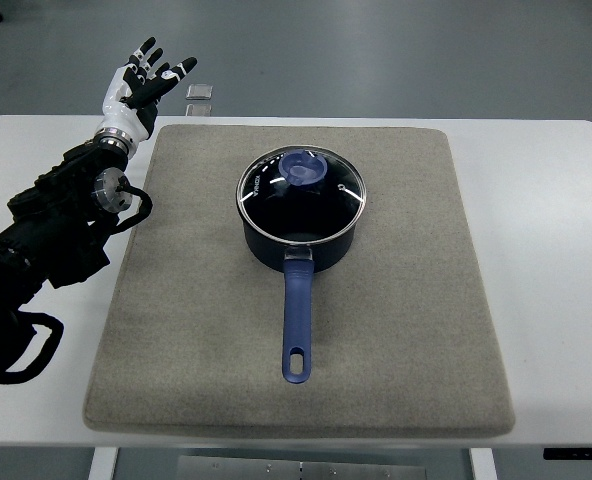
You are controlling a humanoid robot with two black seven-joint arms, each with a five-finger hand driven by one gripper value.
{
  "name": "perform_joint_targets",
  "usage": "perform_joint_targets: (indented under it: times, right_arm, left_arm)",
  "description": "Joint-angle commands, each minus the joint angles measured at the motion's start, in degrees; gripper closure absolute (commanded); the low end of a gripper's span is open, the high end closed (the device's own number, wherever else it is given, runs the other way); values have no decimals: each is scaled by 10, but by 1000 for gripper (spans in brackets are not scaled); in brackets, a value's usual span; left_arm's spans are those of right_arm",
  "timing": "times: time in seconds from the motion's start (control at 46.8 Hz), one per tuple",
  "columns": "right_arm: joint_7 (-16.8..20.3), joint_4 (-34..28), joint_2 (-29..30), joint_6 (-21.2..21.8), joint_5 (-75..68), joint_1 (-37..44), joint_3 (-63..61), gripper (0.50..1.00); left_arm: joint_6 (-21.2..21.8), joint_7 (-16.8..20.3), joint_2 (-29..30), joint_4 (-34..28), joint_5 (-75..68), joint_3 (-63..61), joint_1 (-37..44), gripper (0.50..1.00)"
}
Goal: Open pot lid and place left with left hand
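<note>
A dark blue pot (298, 240) stands in the middle of the grey mat (206, 330), its long blue handle (297, 320) pointing toward me. A glass lid (301, 193) with a blue knob (304, 168) sits closed on the pot. My left hand (144, 82) is raised at the far left, beyond the mat's back left corner, well away from the lid. Its fingers (166, 75) are spread and hold nothing. The right arm does not show.
The mat lies on a white table (546, 250). A small grey square object (200, 93) lies on the floor just past the table's far edge, near my left hand. Bare mat lies to the left of the pot.
</note>
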State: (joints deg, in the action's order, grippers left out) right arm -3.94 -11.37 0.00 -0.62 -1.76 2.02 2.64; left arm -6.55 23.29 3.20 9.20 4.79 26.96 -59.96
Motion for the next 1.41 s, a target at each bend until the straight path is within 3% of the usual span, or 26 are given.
perform_joint_targets:
  times: [0.0,0.363,0.555,1.388]
  right_arm:
    - [1,-1,0,0,0,0,0,583]
    - [0,0,0,0,0,0,0,583]
    - [0,-1,0,0,0,0,0,583]
    - [0,-1,0,0,0,0,0,583]
  left_arm:
    - [0,0,0,0,0,0,-1,512]
    - [1,-1,1,-1,2,22,1,512]
    - [29,-2,1,0,0,45,4,512]
    - [8,-5,2,2,-10,42,4,523]
